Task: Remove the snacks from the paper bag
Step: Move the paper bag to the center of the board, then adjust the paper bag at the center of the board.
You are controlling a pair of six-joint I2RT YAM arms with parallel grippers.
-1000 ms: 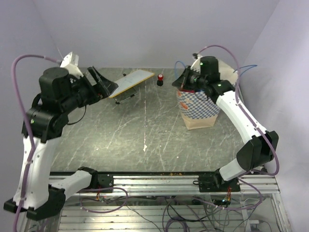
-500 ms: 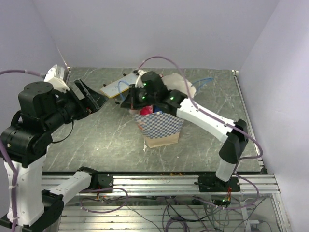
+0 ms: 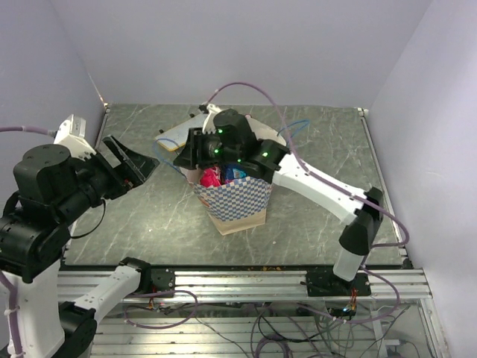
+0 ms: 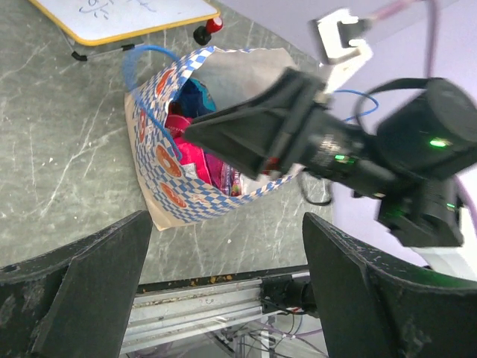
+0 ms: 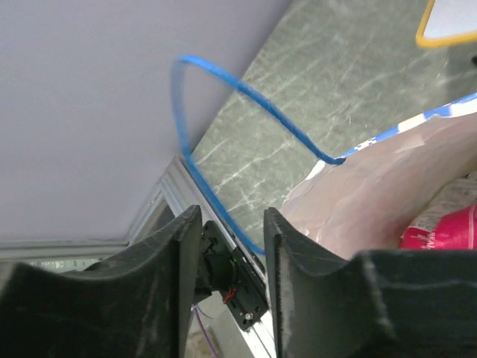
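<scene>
The blue-and-white checkered paper bag (image 3: 237, 200) stands open in the middle of the table. Snacks show in its mouth: a magenta packet (image 3: 211, 177) and a blue one (image 3: 237, 173); in the left wrist view the magenta packet (image 4: 186, 142) lies under the blue one (image 4: 195, 95). My right gripper (image 3: 186, 155) sits at the bag's left rim, jaws parted, with the blue cord handle (image 5: 223, 82) running loose through the gap. My left gripper (image 3: 140, 162) hangs wide open to the left of the bag, holding nothing.
A white, yellow-edged board (image 4: 127, 15) lies behind the bag, with a small red-and-black knob (image 4: 207, 30) beside it. The table's metal front rail (image 4: 209, 298) is well in front of the left gripper. A second blue handle (image 3: 294, 127) sticks out behind the right arm.
The right arm has dragged the bag by its handle from the back right to the table's middle, then parted its jaws. The left arm has drawn back toward the left.
</scene>
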